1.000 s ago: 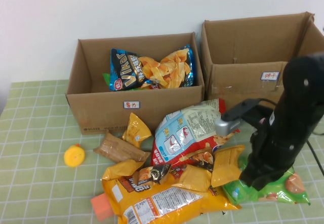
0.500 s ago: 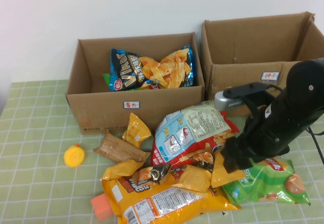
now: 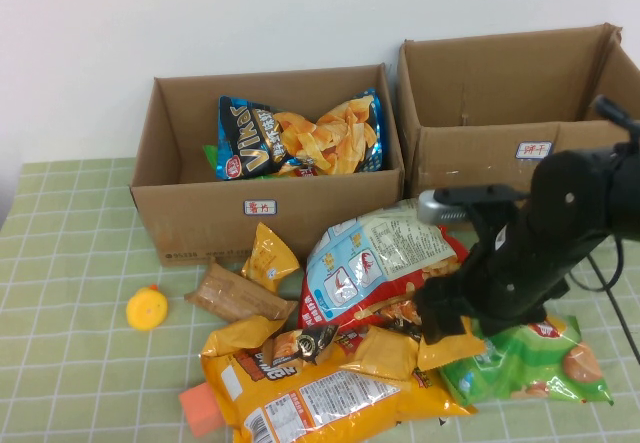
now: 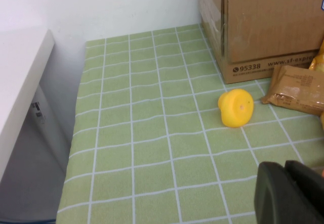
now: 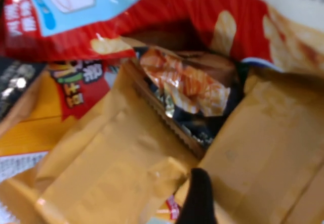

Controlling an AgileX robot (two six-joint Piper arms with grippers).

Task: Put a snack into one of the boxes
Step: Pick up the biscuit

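Snack bags lie piled on the tabletop (image 3: 70, 263): a big red-and-blue bag (image 3: 370, 258), small yellow packets (image 3: 385, 351), a green bag (image 3: 535, 363). Behind stand two open brown boxes, the left box (image 3: 200, 218) holding chips, the right box (image 3: 480, 153).

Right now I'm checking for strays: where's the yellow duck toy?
High view: the yellow duck toy sits on the table's left side, left of the brown packet, below the left box's front corner.

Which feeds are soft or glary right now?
Right wrist view: close, blurred on the yellow packets, right gripper a dark smear. High view: evenly lit, mild sheen on the red-and-blue bag. Left wrist view: sharp; left gripper dark at the corner.
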